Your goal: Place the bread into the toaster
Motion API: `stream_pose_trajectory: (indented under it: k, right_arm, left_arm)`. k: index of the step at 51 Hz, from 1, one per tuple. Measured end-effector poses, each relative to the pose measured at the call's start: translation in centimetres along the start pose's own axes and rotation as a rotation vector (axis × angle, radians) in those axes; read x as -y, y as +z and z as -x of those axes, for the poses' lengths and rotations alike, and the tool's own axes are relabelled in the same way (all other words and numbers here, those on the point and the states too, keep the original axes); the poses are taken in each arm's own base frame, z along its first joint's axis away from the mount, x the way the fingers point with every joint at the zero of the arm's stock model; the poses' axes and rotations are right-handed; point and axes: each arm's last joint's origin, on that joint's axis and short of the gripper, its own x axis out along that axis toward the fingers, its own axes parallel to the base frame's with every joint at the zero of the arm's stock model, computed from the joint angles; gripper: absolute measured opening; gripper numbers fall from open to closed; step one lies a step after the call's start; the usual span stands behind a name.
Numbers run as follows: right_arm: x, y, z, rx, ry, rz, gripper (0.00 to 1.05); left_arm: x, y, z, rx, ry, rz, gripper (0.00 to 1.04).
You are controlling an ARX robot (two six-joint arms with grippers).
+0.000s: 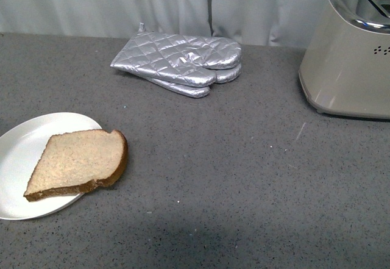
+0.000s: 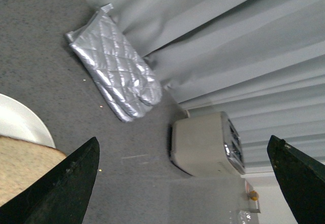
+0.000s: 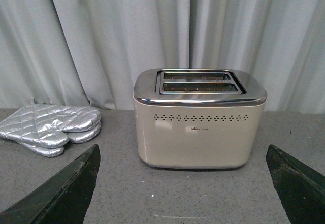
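Your left gripper [image 2: 183, 140] has its fingers spread wide with nothing between them, and one finger overlaps the edge of the bread [image 1: 79, 162] in the left wrist view. Your right gripper [image 3: 183, 148] is spread just as wide, facing the toaster [image 3: 199, 120] head-on. In the front view the bread lies flat at 8 o'clock, partly on a white plate [image 1: 21, 153] and overhanging its rim onto the grey counter [image 1: 231, 183]. The toaster stands at 2 o'clock, slots up, and silver oven mitts [image 1: 180, 58] lie near 12 o'clock.
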Motion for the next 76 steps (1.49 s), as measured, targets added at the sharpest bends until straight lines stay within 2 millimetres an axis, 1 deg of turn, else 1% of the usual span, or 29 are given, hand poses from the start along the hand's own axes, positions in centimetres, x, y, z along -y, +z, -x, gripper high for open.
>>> stream_pose_trajectory:
  k: [4, 7, 10, 13, 16, 21, 25, 31, 39, 46, 54, 66, 76]
  right_arm:
    - [0.0, 0.0, 0.0, 0.0, 0.0, 0.0, 0.95]
    - [0.0, 0.0, 0.0, 0.0, 0.0, 0.0, 0.95]
    - [0.0, 0.0, 0.0, 0.0, 0.0, 0.0, 0.95]
    - [0.0, 0.0, 0.0, 0.0, 0.0, 0.0, 0.95]
    - [0.0, 0.0, 0.0, 0.0, 0.0, 0.0, 0.95]
    - [0.0, 0.0, 0.0, 0.0, 0.0, 0.0, 0.95]
    - [0.0, 0.0, 0.0, 0.0, 0.0, 0.0, 0.95]
    - [0.0, 0.0, 0.0, 0.0, 0.0, 0.0, 0.95]
    - [0.0, 0.0, 0.0, 0.0, 0.0, 0.0, 0.95]
    - [0.0, 0.0, 0.0, 0.0, 0.0, 0.0, 0.95]
    - [0.0, 0.0, 0.0, 0.0, 0.0, 0.0, 0.95]
    - [0.0, 0.0, 0.0, 0.0, 0.0, 0.0, 0.95]
    - [0.0, 0.0, 0.0, 0.0, 0.0, 0.0, 0.95]
  left_arm:
    - [-1.8, 0.6, -1.5, -0.031, 0.051, 0.004, 0.98]
    - [-3.6, 0.9, -2.7, -0.059, 0.099, 0.0, 0.98]
    - [-4.7, 1.1, -3.3, -0.077, 0.129, -0.011, 0.98]
    - [-6.3, 1.4, -4.0, -0.086, 0.176, -0.026, 0.98]
    - [-7.3, 1.6, -4.4, -0.092, 0.204, -0.032, 0.98]
    - [-9.6, 2.1, -5.2, -0.113, 0.263, -0.055, 0.98]
    - [-10.7, 2.4, -5.7, -0.137, 0.289, -0.078, 0.98]
    - [-11.8, 3.0, -6.1, -0.162, 0.319, -0.113, 0.98]
    - [-13.7, 3.7, -6.1, -0.223, 0.386, -0.182, 0.98]
    - [-14.8, 3.6, -5.9, -0.28, 0.422, -0.21, 0.98]
    - [-15.3, 2.3, -5.9, -0.398, 0.444, -0.263, 0.98]
    - [-14.7, 0.5, -6.1, -0.527, 0.386, -0.287, 0.98]
    - [-14.2, -0.8, -6.2, -0.623, 0.382, -0.332, 0.98]
